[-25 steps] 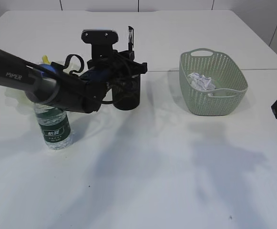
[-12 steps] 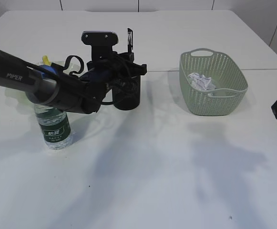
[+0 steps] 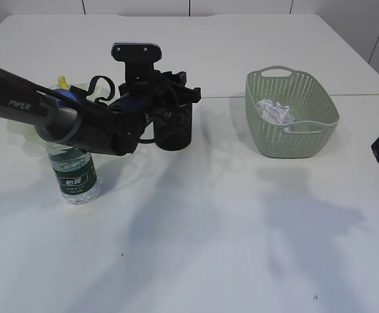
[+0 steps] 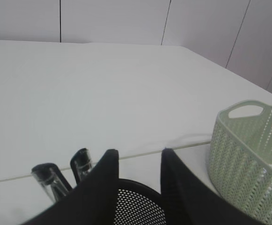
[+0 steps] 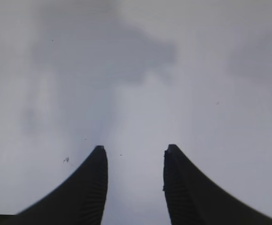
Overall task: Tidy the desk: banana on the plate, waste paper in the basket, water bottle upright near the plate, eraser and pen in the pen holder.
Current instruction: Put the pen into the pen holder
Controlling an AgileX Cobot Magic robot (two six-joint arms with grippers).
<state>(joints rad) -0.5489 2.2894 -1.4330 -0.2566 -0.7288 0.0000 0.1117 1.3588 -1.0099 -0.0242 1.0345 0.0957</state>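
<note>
The left gripper [image 3: 176,85] is reaching in from the left side of the desk [image 3: 196,248] and sits right over the black mesh pen holder [image 3: 174,130], its two dark fingers [image 4: 105,173] spread apart with nothing between them; from the left wrist view the holder's rim [image 4: 140,206] is directly below the gap. In that same view, two clear pen tops with dark caps [image 4: 49,180] stick up just to the left of the fingers, tilted, at the holder's near edge, though I can't tell whether both rest inside it. The water bottle [image 3: 75,173] stands upright in front of the left arm, partly hidden by it, well to the left of the gripper and closer to me than the holder. Behind the arm a bit of the pale green plate [image 3: 19,134] shows, and a yellow stub of the banana [image 3: 62,81] pokes up above the arm; how the banana lies on the plate I can't make out. Over to the right, well apart from the gripper, the sage-green basket [image 3: 290,137] holds the crumpled waste paper [image 3: 274,109]; the basket's wall also shows at the right edge of the left wrist view [image 4: 248,164]. The right gripper [image 5: 135,185] hangs at the far right edge of the desk, jaws parted and empty, with only bare tabletop below it.
</note>
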